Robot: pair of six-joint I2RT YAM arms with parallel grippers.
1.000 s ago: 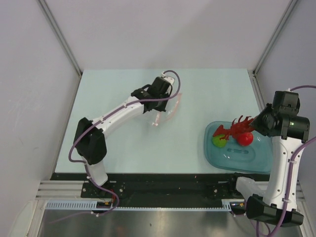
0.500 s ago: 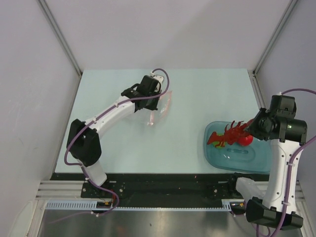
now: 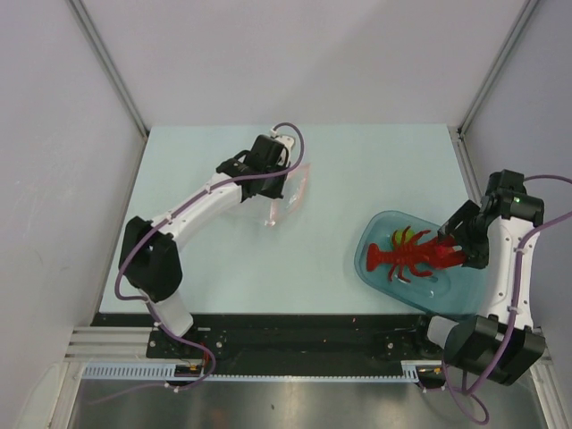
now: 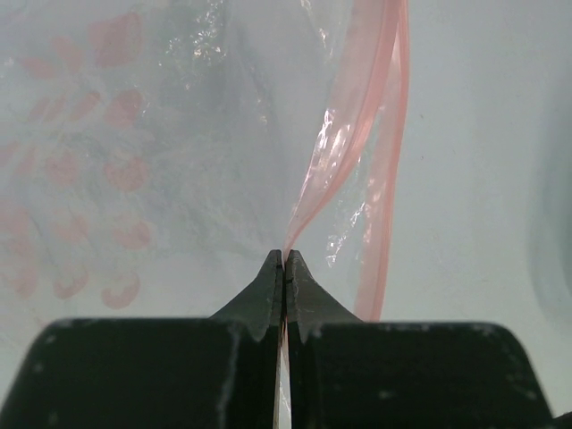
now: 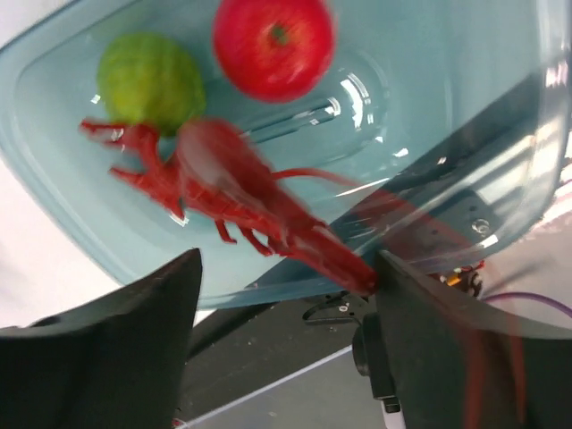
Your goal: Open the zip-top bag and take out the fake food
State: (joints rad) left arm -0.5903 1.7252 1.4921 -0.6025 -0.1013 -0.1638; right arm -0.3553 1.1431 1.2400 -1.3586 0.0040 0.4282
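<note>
Seen from above, the left gripper (image 3: 279,183) holds the zip-top bag (image 3: 298,183) over the middle of the table (image 3: 375,161), well clear of every edge and with free room all round. The right gripper (image 3: 454,252) hangs over the tray (image 3: 429,290), where the lobster (image 3: 407,254) lies. The tray sits skewed, close to the table's front edge, so a nudge from that arm could push it over. At the left wrist the jaws are together, pinching a thin fold of the bag by its pink zip strip (image 4: 386,134); film that slick could slip free. At the right wrist the jaws stand wide apart with the lobster's claw end between them, and the green fruit (image 5: 147,80) and red fruit (image 5: 273,45) lie beside it in the tray. A careless lift could snag the claws and drag the lobster out.
</note>
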